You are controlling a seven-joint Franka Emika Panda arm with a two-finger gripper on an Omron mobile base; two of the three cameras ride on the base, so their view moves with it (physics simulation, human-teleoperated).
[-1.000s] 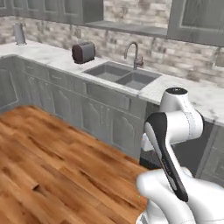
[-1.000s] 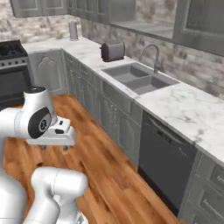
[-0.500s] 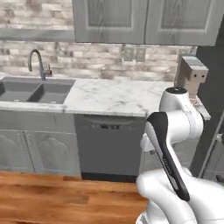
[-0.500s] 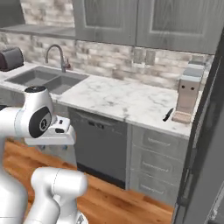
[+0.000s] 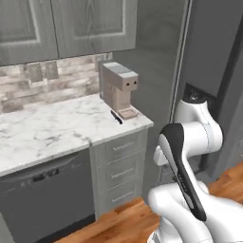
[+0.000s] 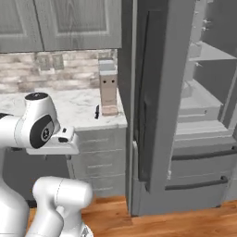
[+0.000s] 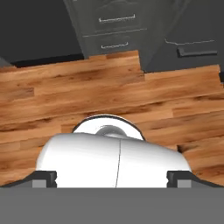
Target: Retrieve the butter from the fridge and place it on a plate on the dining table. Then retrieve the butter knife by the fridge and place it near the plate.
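1. Pincer (image 7: 112, 179) points straight down at the wood floor (image 7: 109, 100); its two dark fingertips (image 7: 43, 178) sit far apart at the lower corners of the hand view, so it is released, with nothing between them.
2. Arm posture: folded close over the base, elbow raised, in front of the fridge in the left base view.
3. Butter knife (image 5: 116, 116): a slim dark item lying flat on the white marble tabletop (image 5: 57, 133), just beside the foot of the coffee machine (image 5: 118, 88), near the tabletop's end closest to the fridge. In the right base view the same knife (image 6: 96, 111) lies just left of the machine (image 6: 108, 88).
4. Fridge (image 6: 152, 106): tall and grey, standing directly beside the end of the tabletop. The right base view shows one door swung open edge-on, with its long dark handle (image 6: 141, 92) facing the camera, and the interior shelves (image 6: 203, 99) exposed behind it.
5. Butter: cannot be made out on the visible shelves.
6. Surroundings: grey upper cabinets (image 5: 61, 26) and a stone-tile backsplash (image 5: 42, 83) above the tabletop; a dark dishwasher front (image 5: 42, 199) below it, left of the drawers.
7. Hand view: drawer fronts (image 7: 116, 30) and the fridge's lower front (image 7: 197, 48) along the top edge, beyond the floor.
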